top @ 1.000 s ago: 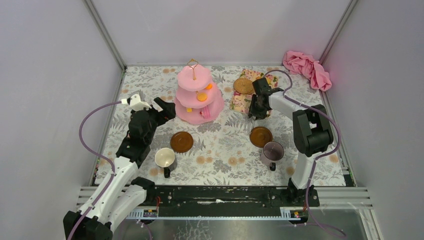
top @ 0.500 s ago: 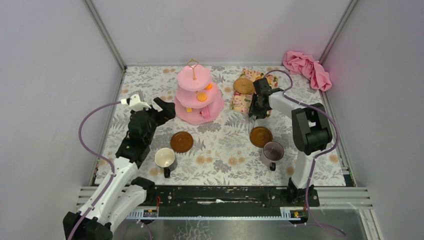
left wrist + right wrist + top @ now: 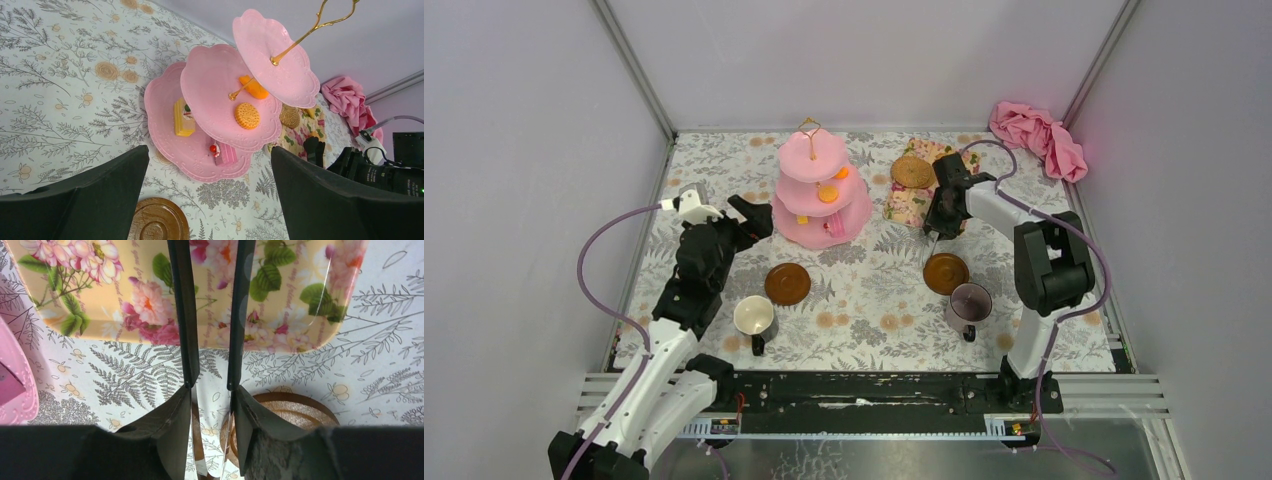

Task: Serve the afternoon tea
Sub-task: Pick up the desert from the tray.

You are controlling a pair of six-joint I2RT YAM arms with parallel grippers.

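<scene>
The pink three-tier cake stand (image 3: 822, 200) stands at the back centre and also shows in the left wrist view (image 3: 170, 105). It carries a round biscuit (image 3: 247, 115), an orange piece (image 3: 254, 87), a yellow cake (image 3: 183, 117) and a pink cake (image 3: 226, 153). My left gripper (image 3: 749, 215) (image 3: 209, 150) is open and empty just left of the stand. My right gripper (image 3: 934, 228) (image 3: 210, 387) is shut on the slim black tongs (image 3: 185, 315), whose arms reach over a floral tray (image 3: 280, 315). Two brown saucers (image 3: 787, 284) (image 3: 946, 273) lie mid-table. The white mug (image 3: 753, 316) and the purple mug (image 3: 970, 302) stand nearer.
The floral tray (image 3: 904, 205) holds a large round biscuit (image 3: 911, 171). A pink cloth (image 3: 1038, 136) lies in the back right corner. Grey walls close in the table on three sides.
Both arms have shifted only slightly. The right gripper keeps its hold on the tongs over the tray's near edge.
</scene>
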